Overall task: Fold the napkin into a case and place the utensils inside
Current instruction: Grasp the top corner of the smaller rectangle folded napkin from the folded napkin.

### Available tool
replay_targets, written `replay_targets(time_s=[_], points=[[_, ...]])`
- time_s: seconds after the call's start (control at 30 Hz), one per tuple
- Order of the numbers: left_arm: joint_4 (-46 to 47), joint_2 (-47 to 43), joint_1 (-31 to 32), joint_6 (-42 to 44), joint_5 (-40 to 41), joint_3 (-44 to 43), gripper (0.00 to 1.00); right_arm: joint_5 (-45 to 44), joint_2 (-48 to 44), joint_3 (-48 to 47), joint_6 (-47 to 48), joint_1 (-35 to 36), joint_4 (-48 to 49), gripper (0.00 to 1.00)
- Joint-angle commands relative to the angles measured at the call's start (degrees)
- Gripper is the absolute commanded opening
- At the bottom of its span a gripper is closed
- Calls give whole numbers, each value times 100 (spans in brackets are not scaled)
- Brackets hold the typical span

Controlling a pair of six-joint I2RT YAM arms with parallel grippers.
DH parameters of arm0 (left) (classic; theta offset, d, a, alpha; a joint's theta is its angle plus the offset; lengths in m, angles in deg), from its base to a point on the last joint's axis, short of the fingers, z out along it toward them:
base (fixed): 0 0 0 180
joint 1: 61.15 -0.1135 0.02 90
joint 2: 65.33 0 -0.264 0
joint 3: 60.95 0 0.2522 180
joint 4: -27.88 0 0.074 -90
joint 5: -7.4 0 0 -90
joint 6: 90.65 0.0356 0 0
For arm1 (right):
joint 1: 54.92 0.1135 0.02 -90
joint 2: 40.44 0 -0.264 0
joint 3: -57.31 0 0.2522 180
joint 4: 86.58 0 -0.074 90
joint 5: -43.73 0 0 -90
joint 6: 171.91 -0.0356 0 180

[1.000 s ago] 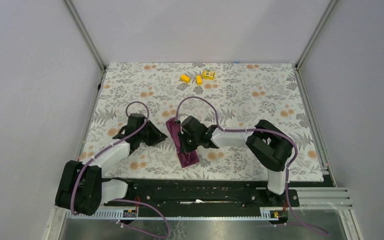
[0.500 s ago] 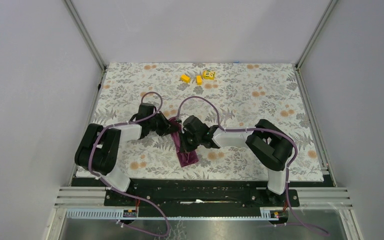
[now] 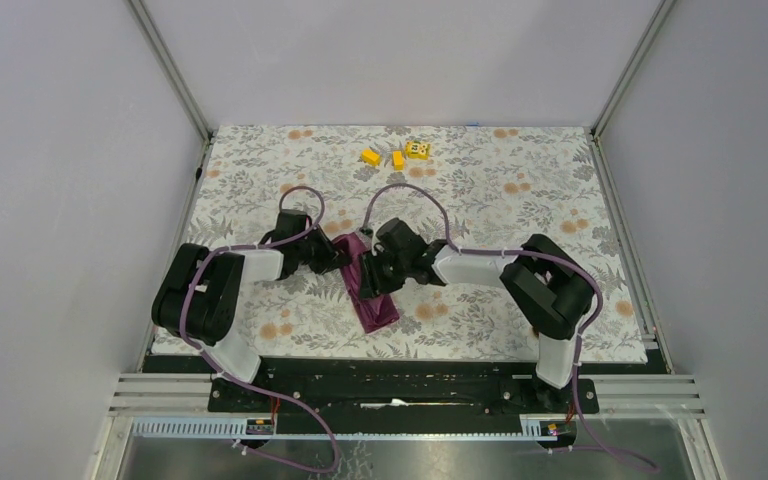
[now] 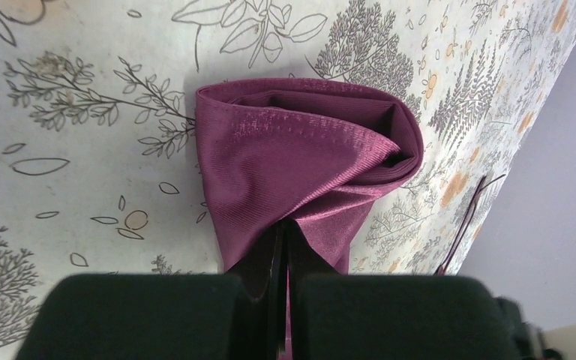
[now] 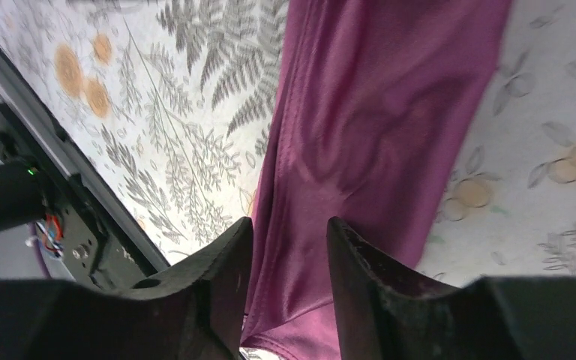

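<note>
The plum-purple napkin [image 3: 376, 306] lies folded into a narrow case on the floral tablecloth [image 3: 520, 200], running from mid-table toward the near edge. In the left wrist view its open end [image 4: 300, 142] gapes like a pocket. My left gripper [image 3: 337, 256] is at that far end, its jaws [image 4: 281, 232] shut on a pinch of the cloth's upper layer. My right gripper [image 3: 372, 281] hovers over the case's middle, open, with the purple cloth [image 5: 375, 112] showing between its fingers [image 5: 225, 262]. The utensils are hidden; faint ridges show in the cloth.
Three small yellow blocks [image 3: 397, 155] sit at the table's far side. A black metal rail [image 3: 390, 375] runs along the near edge, and it also shows in the right wrist view as a black rail [image 5: 67, 217]. Grey walls enclose the table.
The left arm swung in from the left to the case's far end and shut on the cloth. The right gripper opened, letting go of the napkin, and shifted slightly away.
</note>
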Motion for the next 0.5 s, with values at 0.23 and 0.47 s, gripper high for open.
replay_targets(time_s=[0.23,0.47], points=[[-628,-98,-140,553,801,-36,0,723,850,-1145,-1581,-933,1301,27],[-546,8,-141,527,763,17,0,923,1841,-1712,-2152,-949,2055,2]])
